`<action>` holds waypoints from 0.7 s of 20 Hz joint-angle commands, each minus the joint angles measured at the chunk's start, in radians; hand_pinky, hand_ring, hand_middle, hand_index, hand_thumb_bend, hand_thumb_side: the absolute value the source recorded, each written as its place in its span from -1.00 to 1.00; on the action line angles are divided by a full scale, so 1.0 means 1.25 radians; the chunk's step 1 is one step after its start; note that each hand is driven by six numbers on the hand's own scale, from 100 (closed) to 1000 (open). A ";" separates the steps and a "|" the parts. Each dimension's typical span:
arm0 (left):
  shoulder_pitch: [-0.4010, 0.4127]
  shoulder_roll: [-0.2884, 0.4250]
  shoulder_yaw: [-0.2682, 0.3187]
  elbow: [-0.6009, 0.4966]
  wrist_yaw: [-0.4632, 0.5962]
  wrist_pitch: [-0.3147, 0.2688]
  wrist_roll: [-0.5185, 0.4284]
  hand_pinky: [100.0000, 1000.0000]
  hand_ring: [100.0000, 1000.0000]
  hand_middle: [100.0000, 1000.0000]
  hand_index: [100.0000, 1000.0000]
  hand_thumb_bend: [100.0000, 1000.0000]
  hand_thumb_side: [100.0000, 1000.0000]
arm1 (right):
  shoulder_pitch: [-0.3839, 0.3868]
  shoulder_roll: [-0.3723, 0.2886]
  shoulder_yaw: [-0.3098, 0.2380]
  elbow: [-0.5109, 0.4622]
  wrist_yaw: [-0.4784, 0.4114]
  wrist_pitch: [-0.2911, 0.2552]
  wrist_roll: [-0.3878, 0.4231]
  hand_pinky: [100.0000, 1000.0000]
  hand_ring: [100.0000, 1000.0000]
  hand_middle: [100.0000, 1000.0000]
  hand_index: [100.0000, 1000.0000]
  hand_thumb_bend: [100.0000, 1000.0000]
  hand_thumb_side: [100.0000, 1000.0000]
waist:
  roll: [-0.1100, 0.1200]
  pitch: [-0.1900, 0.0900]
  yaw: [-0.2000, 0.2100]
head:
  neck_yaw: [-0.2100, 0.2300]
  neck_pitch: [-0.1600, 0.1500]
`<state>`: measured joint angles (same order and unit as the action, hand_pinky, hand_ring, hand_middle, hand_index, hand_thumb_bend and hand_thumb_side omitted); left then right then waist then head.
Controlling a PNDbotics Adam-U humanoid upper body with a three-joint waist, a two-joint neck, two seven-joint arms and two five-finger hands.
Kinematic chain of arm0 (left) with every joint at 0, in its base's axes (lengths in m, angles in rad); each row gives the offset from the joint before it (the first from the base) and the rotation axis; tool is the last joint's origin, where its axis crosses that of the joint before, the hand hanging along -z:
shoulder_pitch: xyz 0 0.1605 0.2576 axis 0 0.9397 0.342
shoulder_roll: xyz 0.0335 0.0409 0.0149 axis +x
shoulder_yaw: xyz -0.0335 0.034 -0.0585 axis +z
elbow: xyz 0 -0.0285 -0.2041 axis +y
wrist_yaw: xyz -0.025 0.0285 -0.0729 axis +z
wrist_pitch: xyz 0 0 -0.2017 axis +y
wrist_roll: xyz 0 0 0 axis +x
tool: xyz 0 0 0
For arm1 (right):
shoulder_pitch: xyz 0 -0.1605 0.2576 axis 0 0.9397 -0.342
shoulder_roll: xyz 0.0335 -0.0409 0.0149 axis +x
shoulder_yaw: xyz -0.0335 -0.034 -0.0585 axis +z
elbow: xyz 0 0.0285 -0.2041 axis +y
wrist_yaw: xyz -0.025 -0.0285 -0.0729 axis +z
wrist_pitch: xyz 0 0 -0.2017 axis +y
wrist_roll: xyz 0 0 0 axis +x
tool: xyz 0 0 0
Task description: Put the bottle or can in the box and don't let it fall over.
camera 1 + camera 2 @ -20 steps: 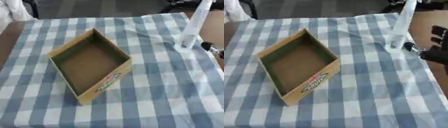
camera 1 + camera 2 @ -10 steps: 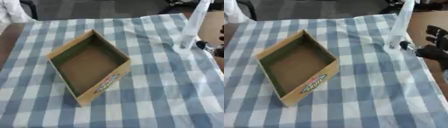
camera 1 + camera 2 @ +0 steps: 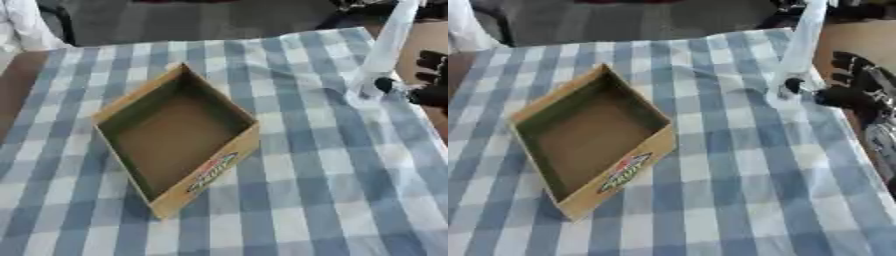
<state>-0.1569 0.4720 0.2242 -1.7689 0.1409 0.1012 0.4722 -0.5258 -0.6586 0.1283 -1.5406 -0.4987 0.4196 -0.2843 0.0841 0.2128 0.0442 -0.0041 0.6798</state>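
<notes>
Right hand (image 3: 852, 89) at the table's right edge, fingers spread, thumb tip in front of the bottle, holding nothing. Tall pale bottle (image 3: 800, 50) stands upright, well apart from the empty box (image 3: 588, 137). Likely light, smooth, tippy; take it low on the body.

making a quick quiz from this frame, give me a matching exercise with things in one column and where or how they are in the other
Things:
1. cardboard box
2. clear bottle
3. right hand
4. checked cloth

Descriptions:
A. black, at the right edge beside the tall thing
B. blue and white, covering the table
C. open-topped and empty, left of centre
D. tall and pale, standing at the far right of the cloth

Pairs: 1-C, 2-D, 3-A, 4-B
</notes>
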 commanded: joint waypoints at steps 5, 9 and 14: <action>-0.010 0.008 0.003 -0.007 0.005 -0.002 -0.004 0.82 0.72 0.52 0.55 0.03 -0.67 | -0.069 -0.002 -0.002 0.086 -0.014 -0.051 0.028 1.00 1.00 0.91 0.92 0.12 -1.00 | 0.005 0.006 0.005 | -0.006 -0.024; -0.011 0.005 0.003 -0.007 0.005 -0.002 -0.005 0.82 0.73 0.52 0.55 0.03 -0.67 | -0.090 0.002 -0.003 0.103 -0.025 -0.073 0.031 1.00 1.00 0.91 0.92 0.12 -1.00 | 0.008 0.014 0.007 | -0.008 -0.029; -0.012 0.003 0.001 -0.007 0.006 -0.002 -0.006 0.82 0.73 0.52 0.54 0.02 -0.66 | -0.097 0.006 -0.005 0.113 -0.027 -0.079 0.030 1.00 1.00 0.91 0.92 0.13 -1.00 | 0.010 0.019 0.012 | -0.013 -0.032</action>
<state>-0.1617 0.4554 0.2226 -1.7687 0.1456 0.0991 0.4680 -0.6274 -0.6377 0.1292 -1.3946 -0.5251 0.3251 -0.2468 0.0970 0.2488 0.0574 -0.0162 0.6527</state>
